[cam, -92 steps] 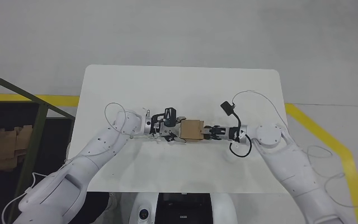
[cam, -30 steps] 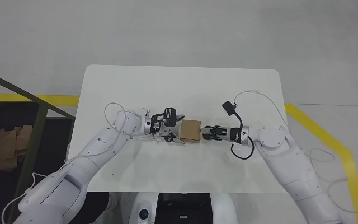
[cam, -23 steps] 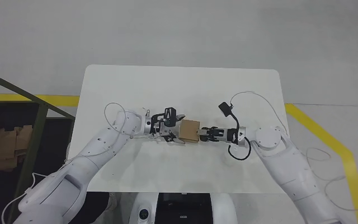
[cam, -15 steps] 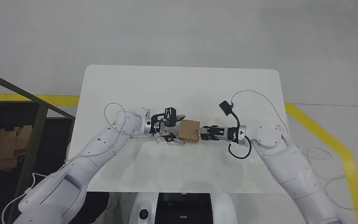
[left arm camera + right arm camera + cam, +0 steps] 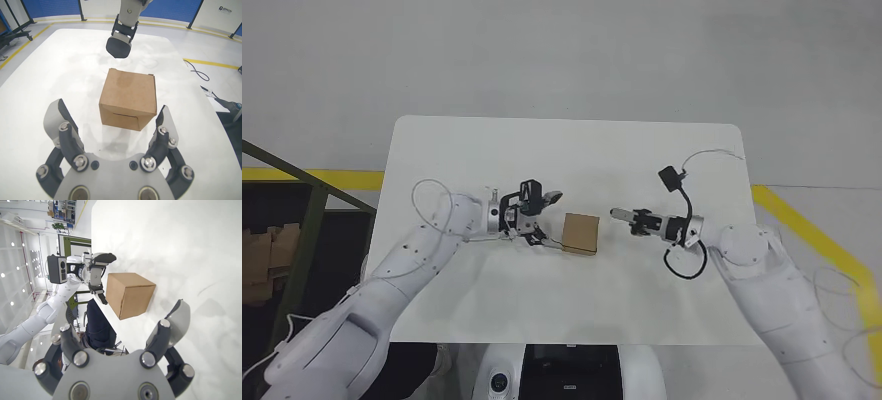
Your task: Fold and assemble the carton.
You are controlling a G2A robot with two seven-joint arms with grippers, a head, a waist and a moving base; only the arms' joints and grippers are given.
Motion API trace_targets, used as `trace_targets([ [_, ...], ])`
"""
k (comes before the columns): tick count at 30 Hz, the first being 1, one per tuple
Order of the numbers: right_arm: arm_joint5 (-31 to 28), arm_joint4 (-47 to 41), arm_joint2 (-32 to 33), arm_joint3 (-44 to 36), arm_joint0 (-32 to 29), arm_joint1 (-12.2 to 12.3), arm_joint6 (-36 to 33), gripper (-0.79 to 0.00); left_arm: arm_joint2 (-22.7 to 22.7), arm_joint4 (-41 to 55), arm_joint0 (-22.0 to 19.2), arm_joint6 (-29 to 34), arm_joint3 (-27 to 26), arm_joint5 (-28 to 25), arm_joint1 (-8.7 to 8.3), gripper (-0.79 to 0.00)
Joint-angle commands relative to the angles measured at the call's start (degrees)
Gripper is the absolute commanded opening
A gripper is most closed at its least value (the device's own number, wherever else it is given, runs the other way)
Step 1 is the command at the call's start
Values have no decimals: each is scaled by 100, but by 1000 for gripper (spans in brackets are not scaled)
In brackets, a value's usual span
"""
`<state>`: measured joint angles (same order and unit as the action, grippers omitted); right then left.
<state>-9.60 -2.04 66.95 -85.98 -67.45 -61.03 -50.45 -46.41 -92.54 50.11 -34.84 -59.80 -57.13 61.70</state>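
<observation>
Closed brown cardboard carton [image 5: 581,233] is sitting on the white worktop [image 5: 492,150], directly between left claw [image 5: 548,218] and right claw [image 5: 619,214]. Both are hanging released, facing it, not touching.

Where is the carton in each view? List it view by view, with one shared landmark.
Top view: carton on the white table, between left end effector and right end effector, touching neither.
Left wrist view: carton just ahead of the open left end effector.
Right wrist view: carton just ahead of the open right end effector.
Shared landmark: the white table.
</observation>
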Motion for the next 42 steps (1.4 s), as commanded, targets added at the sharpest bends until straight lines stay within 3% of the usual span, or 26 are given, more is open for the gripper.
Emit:
trace_targets([
  [1, -94, 79, 114, -47, -35, 23, 82, 0, -111, 49, 29, -73, -58, -87, -52, 0],
  [5, -291, 264, 358, -190, -115, 68, 318, 0, -371, 279, 83, -124, -122, -87, -168, 0],
  [10, -440, 559, 622, -335, -189, 116, 615, 0, -738, 636, 136, 280, -222, -69, -276, 0],
  [21, -492, 1017, 1295, -805, -294, 232, 883, 0, -1612, 2166, 230, 1872, -540, 142, -417, 0],
  [30, -275, 1209, 1768, -1175, -94, 327, 535, 0, -2253, 3199, 275, 3114, -991, 316, -550, 0],
  [35, -206, 1235, 1886, -1237, 1, 359, 377, 0, -2449, 3682, 228, 3733, -1183, 338, -597, 0],
  [42, -205, 1226, 1899, -1225, 18, 363, 358, 0, -2455, 3706, 229, 3766, -1196, 335, -599, -1],
])
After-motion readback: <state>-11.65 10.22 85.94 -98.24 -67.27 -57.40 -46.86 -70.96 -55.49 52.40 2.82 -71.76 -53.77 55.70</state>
